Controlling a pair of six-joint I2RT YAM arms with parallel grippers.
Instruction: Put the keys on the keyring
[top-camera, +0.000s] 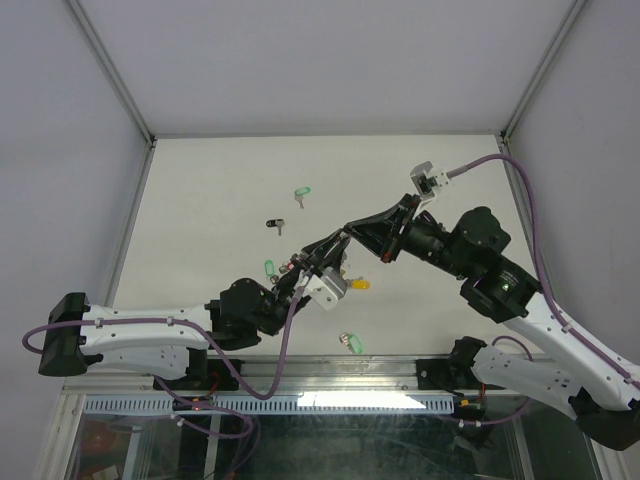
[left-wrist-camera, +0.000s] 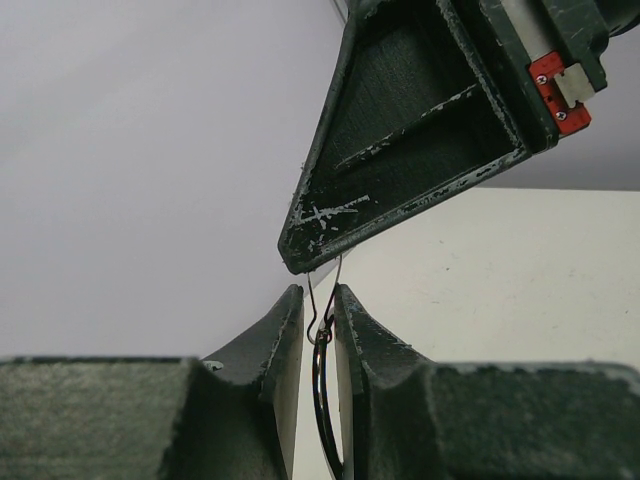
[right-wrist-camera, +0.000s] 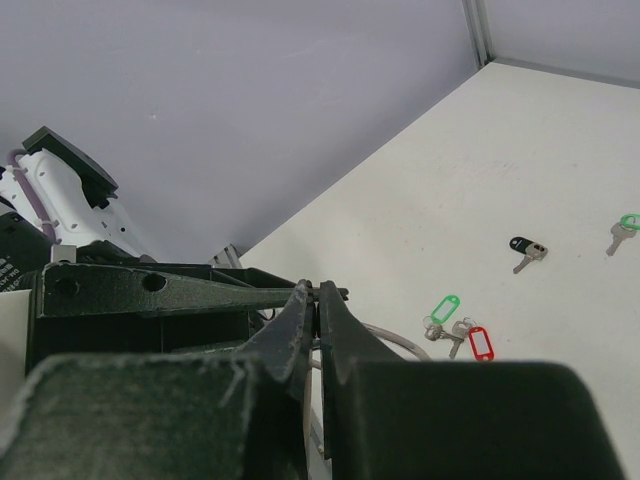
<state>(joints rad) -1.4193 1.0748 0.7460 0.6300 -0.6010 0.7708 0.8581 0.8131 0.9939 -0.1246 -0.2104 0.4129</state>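
My left gripper (left-wrist-camera: 318, 292) is part open around the keyring (left-wrist-camera: 320, 395), a thin dark ring seen edge-on between its fingers. Two thin wire ends (left-wrist-camera: 334, 285) rise from the ring to the tip of my right gripper (left-wrist-camera: 305, 262). In the right wrist view my right gripper (right-wrist-camera: 317, 290) is shut on that wire. The two grippers meet tip to tip above the table's middle (top-camera: 343, 238). Loose keys lie on the table: a green-tagged key (right-wrist-camera: 443, 305) and a red-tagged key (right-wrist-camera: 481, 342) together, a black-tagged key (right-wrist-camera: 522, 245), and a green-tagged key (right-wrist-camera: 628, 222).
A yellow-tagged key (top-camera: 360, 284) lies just below the grippers, and another green-tagged key (top-camera: 349, 342) lies near the front edge. Grey walls enclose the table (top-camera: 200, 180) on three sides. A purple cable (top-camera: 285, 340) loops off the left arm.
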